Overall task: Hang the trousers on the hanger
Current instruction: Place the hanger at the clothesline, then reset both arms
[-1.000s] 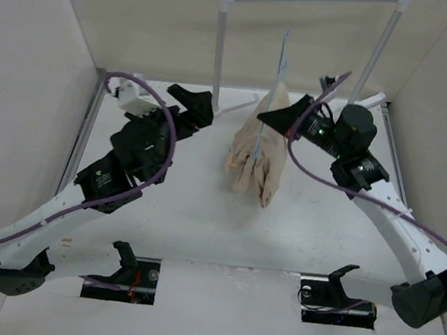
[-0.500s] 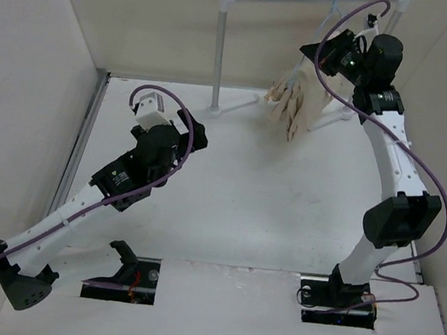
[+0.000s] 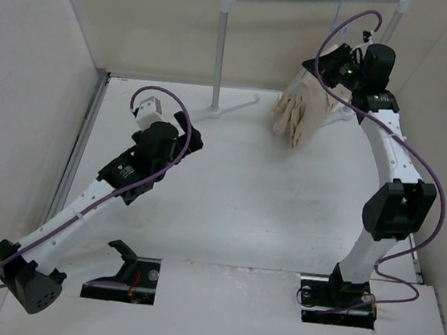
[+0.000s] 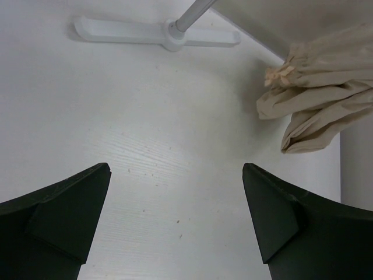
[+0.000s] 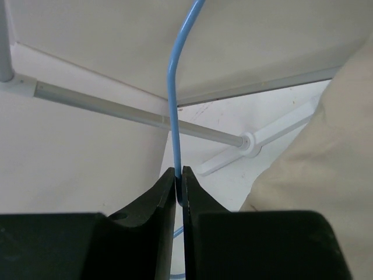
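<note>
From the top external view, the right arm reaches up and back, and its right pincer [image 3: 310,64] is raised close under the metal bar of the clothes rack [image 3: 219,46]. The thin hanger [image 3: 337,19] rises from it toward the bar; whether the hook is over the bar cannot be told. The trousers [image 3: 301,112] hang in a bunched beige bundle just below that pincer, near the rack's right post and above the far right of the table [image 3: 245,194]. The left arm lies low across the left half of the table, and the left pincer [image 3: 193,140] is well apart from the garment.

In the left wrist view, the left pincer [image 4: 175,216] is spread wide with nothing between its two dark fingers, only bare table [image 4: 145,116]. The rack's foot [image 4: 157,34] lies ahead, and the trousers [image 4: 320,99] hang at the right edge.

In the right wrist view, the right pincer [image 5: 179,181] is pressed tight on the hanger's [image 5: 173,116] thin pale-blue wire, which runs upward and curves right. A rack post [image 5: 116,108] crosses behind it, and the trousers [image 5: 326,175] fill the right side.
</note>
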Tool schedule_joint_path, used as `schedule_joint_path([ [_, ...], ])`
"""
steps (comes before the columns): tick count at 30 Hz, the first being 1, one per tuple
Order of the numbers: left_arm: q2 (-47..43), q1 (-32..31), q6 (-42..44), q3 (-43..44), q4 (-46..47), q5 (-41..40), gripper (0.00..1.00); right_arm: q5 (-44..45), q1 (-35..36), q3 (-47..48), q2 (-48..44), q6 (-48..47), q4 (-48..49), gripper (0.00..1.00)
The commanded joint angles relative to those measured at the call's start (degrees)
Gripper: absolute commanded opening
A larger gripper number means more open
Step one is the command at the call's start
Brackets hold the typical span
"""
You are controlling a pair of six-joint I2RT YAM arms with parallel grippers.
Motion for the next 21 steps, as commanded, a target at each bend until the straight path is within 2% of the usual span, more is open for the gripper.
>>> schedule_joint_path([
  [1,0.53,1.49,-1.67,-1.39,0.72,2.37,1.0,-0.56,-0.95,0.16,-1.35,-0.99,5.76,0.21],
  [6,2.29,3.33,-2.73,-0.78,-1.3,3.43,1.0,-0.04,-2.27,0.16,-1.43,-0.9,5.5,0.64],
  [9,2.73,4.12,-2.81,-0.16,-2.01,3.52,1.0,-0.03,-2.8,-0.11,-2.48,-1.07,5.32,0.82],
  [11,3.08,4.65,-2.81,0.63,-2.53,3.34,1.0,0.23,-3.32,-0.63,-3.71,-1.25,4.88,1.0],
  [16,7.37,5.62,-2.2,3.79,-6.31,3.52,1.0,1.8,-5.26,-7.91,-12.22,-3.09,4.27,1.0],
  [21,14.32,3.34,-1.76,6.34,-9.12,3.6,1.0,7.86,-6.32,-23.54,-24.79,-4.41,2.08,1.0],
])
